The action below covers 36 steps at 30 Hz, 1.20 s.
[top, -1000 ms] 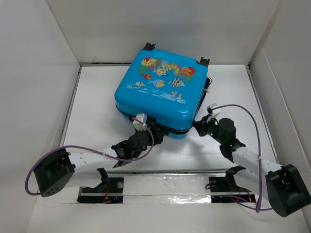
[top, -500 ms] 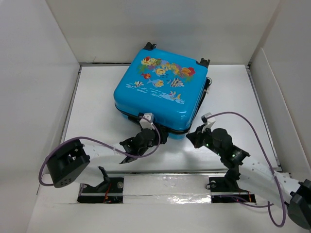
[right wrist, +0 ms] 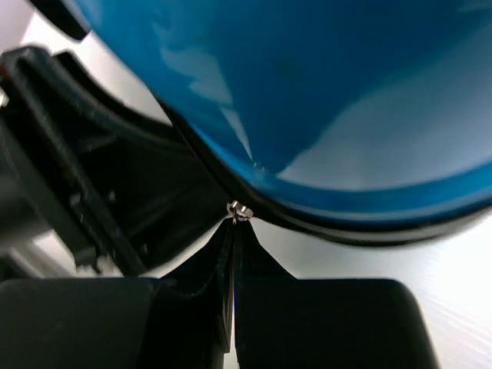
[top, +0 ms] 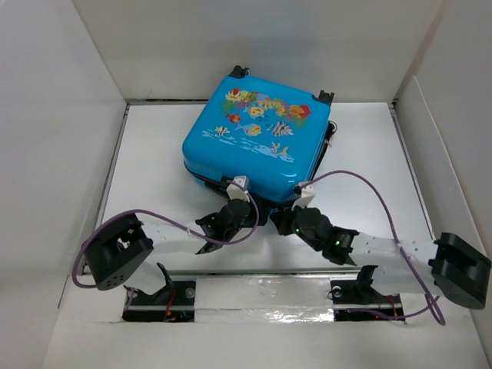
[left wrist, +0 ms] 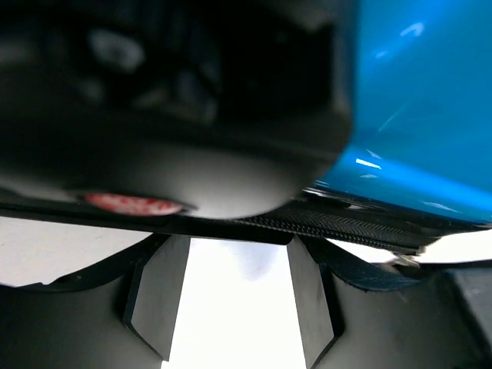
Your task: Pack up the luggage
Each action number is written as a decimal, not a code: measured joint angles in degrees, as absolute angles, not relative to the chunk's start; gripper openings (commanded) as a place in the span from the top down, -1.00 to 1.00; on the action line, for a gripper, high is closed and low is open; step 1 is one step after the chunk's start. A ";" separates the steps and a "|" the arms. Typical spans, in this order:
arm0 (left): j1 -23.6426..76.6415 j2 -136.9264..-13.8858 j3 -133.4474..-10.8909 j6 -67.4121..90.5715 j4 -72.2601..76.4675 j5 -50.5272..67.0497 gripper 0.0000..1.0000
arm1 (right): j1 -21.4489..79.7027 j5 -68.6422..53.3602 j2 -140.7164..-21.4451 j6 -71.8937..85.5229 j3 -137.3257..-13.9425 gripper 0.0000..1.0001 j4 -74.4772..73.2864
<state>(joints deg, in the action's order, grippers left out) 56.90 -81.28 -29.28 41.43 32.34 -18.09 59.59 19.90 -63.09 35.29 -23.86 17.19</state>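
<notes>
Right wrist: right jaws clenched at the luggage (right wrist: 307, 92) seam; left jaws released, just before its edge.

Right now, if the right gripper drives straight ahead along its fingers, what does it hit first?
The luggage. The right gripper is shut with its tips at the small metal zipper pull, seemingly pinching it, and the blue shell sits directly behind. No free travel.

right arm: swinging left, carrying the right pincer (top: 286, 222) from the luggage's (top: 254, 134) right front corner to its near edge | left pincer (top: 252, 211): edging right along that edge, elbow drawing inward | luggage: shifting slightly
</notes>
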 measured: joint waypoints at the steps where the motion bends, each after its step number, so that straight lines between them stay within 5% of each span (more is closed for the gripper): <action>1: 56.86 -81.28 -29.28 41.32 32.34 -17.96 0.02 | 60.05 21.21 -65.25 36.32 -23.88 1.00 19.70; 10: 52.36 -66.00 -25.34 39.18 27.40 -20.16 -0.18 | 61.14 27.18 -69.82 40.23 -23.68 1.00 29.06; 19: 26.04 -46.85 -25.69 43.53 25.91 -19.16 -0.17 | 60.16 26.94 -62.13 40.82 -18.72 1.00 28.10; 25: 12.03 -53.39 -28.95 52.25 25.67 -19.75 -0.31 | 59.51 25.58 -60.01 39.44 -18.61 1.00 25.71; 30: -1.50 -72.07 -43.03 56.10 23.86 -10.83 -0.29 | 59.20 24.32 -60.73 38.61 -18.61 1.00 26.15; 36: -3.20 -88.31 -55.20 55.13 22.28 -1.69 -0.28 | 59.20 23.51 -62.00 38.13 -18.61 1.00 26.85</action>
